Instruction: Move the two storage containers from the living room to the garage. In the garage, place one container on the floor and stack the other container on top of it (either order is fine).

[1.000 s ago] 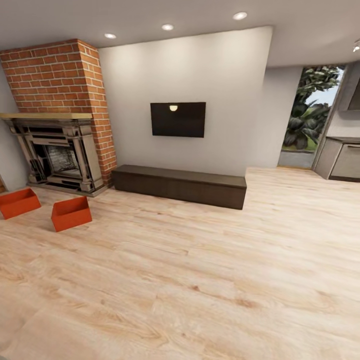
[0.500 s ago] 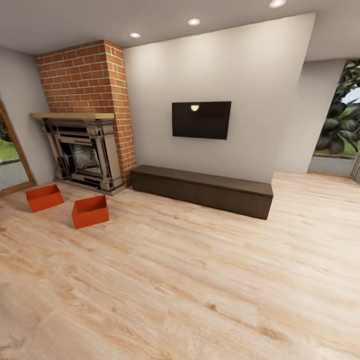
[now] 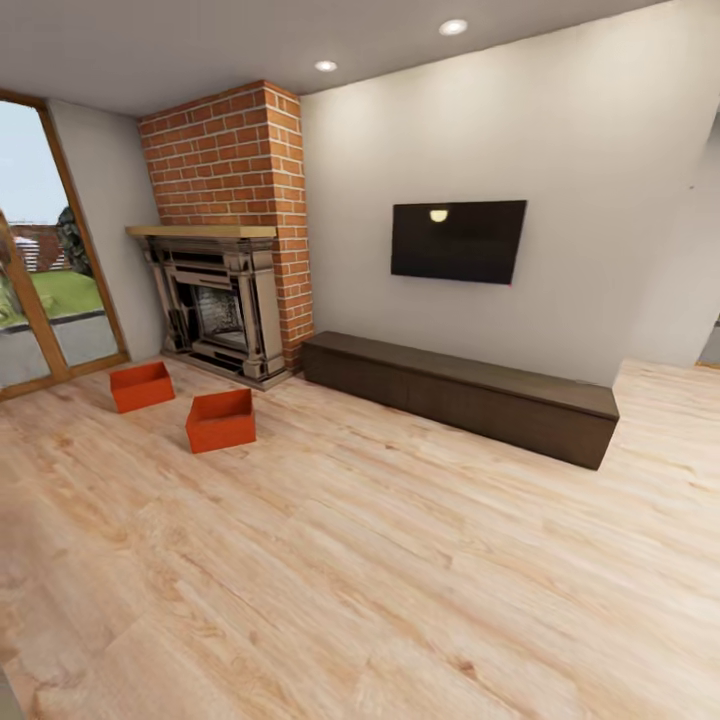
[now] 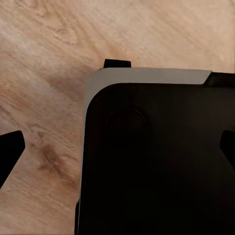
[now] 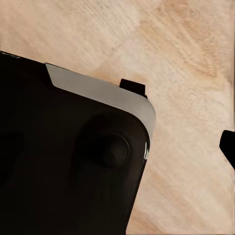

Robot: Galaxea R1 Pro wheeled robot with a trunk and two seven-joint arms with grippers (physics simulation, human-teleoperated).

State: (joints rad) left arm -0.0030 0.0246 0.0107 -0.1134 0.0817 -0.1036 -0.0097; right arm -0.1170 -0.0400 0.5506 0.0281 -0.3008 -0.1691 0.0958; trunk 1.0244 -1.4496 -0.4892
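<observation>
Two orange-red storage containers stand apart on the light wood-plank floor (image 3: 400,560) of the living room, in front of the fireplace (image 3: 215,310). One container (image 3: 141,386) lies farther left, near the glass door; the other (image 3: 221,420) is a little nearer to me. Both are upright and look empty. In the left wrist view my left gripper (image 4: 117,149) hangs over my dark base with one fingertip (image 4: 10,152) at each picture edge, open and holding nothing. My right gripper (image 5: 117,147) shows a fingertip (image 5: 228,145) far out at the edge, open too.
A long low dark cabinet (image 3: 460,396) runs along the white wall under a wall-mounted TV (image 3: 458,241). A red brick chimney (image 3: 235,160) rises over the fireplace. A wood-framed glass door (image 3: 45,290) stands at the left. Open plank floor stretches between me and the containers.
The whole head view has swung to the left, so the fireplace, containers and cabinet sit further right in the picture and the glass door has come into sight. The containers themselves have not moved.
</observation>
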